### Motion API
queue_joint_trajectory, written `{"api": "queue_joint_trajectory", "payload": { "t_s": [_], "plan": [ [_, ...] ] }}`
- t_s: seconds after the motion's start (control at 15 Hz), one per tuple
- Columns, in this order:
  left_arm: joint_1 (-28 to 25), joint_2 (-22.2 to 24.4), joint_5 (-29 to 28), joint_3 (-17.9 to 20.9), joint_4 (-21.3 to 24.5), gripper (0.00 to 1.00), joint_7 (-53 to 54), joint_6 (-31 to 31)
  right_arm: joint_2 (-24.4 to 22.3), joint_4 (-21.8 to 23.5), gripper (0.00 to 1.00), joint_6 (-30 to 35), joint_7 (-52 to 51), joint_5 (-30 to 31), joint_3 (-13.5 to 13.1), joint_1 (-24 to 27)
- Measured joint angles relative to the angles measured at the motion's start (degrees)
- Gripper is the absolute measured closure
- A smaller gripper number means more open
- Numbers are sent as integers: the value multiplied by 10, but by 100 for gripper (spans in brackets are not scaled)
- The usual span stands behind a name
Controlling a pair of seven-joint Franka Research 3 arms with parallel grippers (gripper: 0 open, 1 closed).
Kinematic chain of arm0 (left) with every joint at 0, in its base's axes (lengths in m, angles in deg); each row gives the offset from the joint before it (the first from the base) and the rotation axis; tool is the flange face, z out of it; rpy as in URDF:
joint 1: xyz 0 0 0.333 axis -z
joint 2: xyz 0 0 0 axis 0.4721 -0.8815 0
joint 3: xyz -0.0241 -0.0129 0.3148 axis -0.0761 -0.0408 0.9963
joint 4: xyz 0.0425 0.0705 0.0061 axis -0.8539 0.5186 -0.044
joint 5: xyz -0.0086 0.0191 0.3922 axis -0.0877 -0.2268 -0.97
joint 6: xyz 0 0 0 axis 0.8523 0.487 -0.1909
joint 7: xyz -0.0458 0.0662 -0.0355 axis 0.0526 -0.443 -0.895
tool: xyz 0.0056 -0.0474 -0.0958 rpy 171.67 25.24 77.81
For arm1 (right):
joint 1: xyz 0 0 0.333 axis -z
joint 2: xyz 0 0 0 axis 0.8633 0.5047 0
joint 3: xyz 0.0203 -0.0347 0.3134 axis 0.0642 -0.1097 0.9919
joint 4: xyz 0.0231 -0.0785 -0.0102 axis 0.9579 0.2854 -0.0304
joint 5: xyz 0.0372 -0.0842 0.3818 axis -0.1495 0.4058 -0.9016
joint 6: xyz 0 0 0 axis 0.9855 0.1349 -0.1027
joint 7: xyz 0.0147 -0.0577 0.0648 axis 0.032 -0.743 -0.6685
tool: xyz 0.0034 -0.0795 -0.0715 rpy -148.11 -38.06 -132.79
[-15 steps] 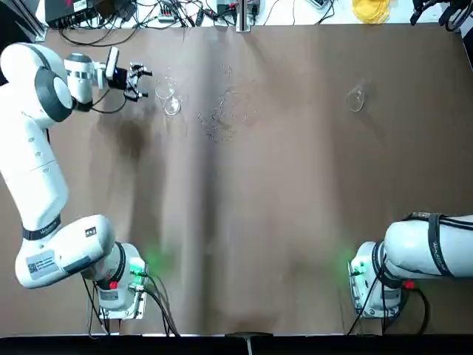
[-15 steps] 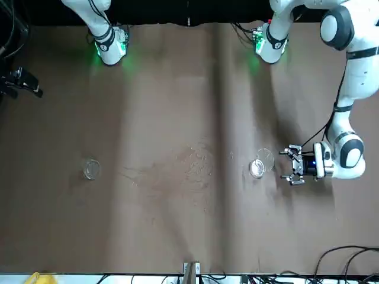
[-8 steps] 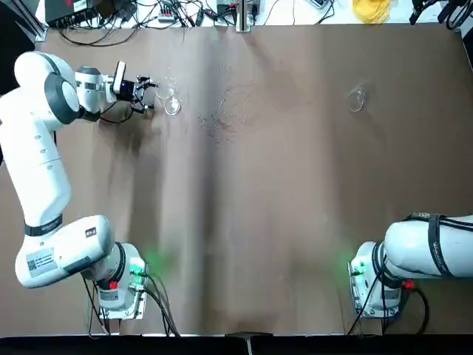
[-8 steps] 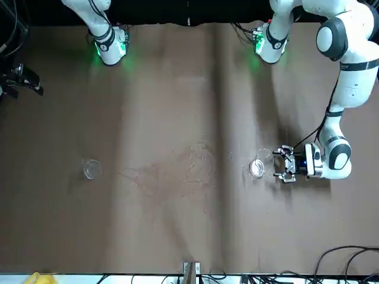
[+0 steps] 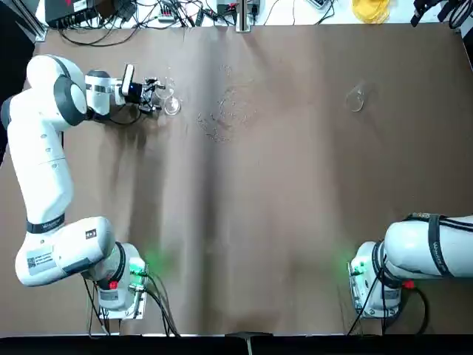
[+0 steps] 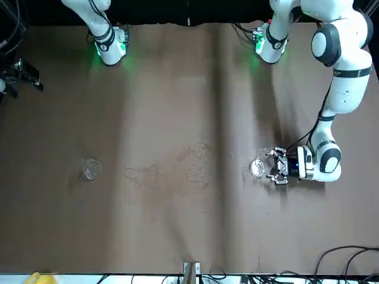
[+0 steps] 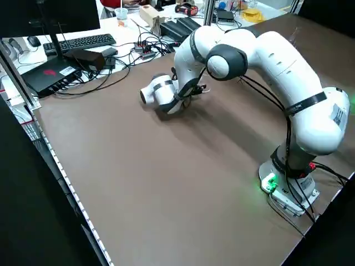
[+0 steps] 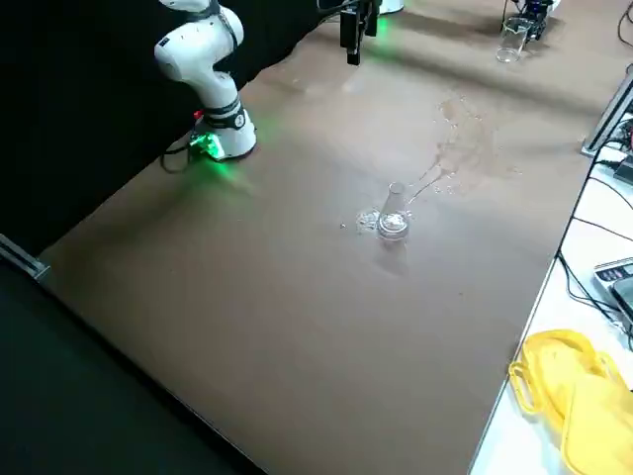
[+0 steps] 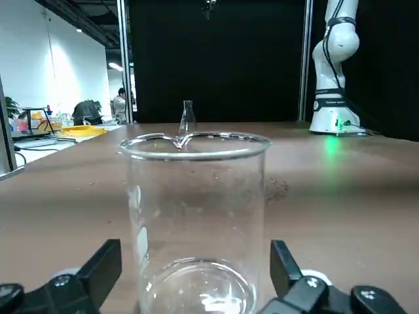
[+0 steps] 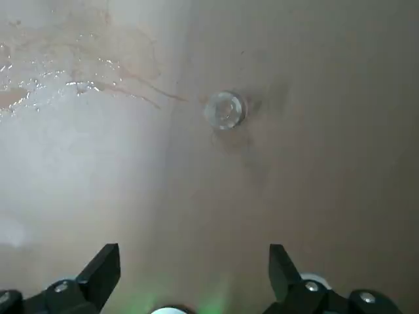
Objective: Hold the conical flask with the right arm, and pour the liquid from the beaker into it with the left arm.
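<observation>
Early stage: left gripper (image 5: 157, 96) spread wide around the beaker (image 5: 171, 105) at table's 10 o'clock, not yet clamped; conical flask (image 5: 355, 98) stands unheld at 2 o'clock, right gripper (image 10: 190, 275) spread well away from it; pouring remains.

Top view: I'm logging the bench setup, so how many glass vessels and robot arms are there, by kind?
Beaker: 1
Flask: 1
Robot arms: 2, the left arm and the right arm
Total: 4

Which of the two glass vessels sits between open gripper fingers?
The beaker, a straight cylinder between the left gripper's open fingers. The narrow-necked conical flask stands alone across the table.
</observation>
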State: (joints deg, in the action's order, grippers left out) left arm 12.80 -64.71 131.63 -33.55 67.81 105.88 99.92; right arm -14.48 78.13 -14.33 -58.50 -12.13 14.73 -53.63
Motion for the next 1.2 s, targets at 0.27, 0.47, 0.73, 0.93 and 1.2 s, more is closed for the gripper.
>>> {"api": "queue_joint_trajectory", "payload": {
  "t_s": [0.27, 0.47, 0.73, 0.93, 1.2],
  "plan": [
    [8, -3, 17, 0, -2, 0, 0, 5, 0, -1, 0, 4, -1, 0, 0, 0],
    [16, -5, 23, 0, -2, 0, 0, 6, 0, -2, 0, 5, -1, 0, -1, 0],
    [27, -10, 33, 0, -2, 0, 0, 7, 0, -2, 0, 5, -1, 0, -3, 0],
    [34, -14, 41, 0, -2, 0, 0, 10, 0, -2, 0, 5, -1, 0, -5, 0],
    [42, -16, 51, 0, -2, 1, 0, 12, 0, -2, 0, 5, -1, 0, -5, 0]
  ]
}}
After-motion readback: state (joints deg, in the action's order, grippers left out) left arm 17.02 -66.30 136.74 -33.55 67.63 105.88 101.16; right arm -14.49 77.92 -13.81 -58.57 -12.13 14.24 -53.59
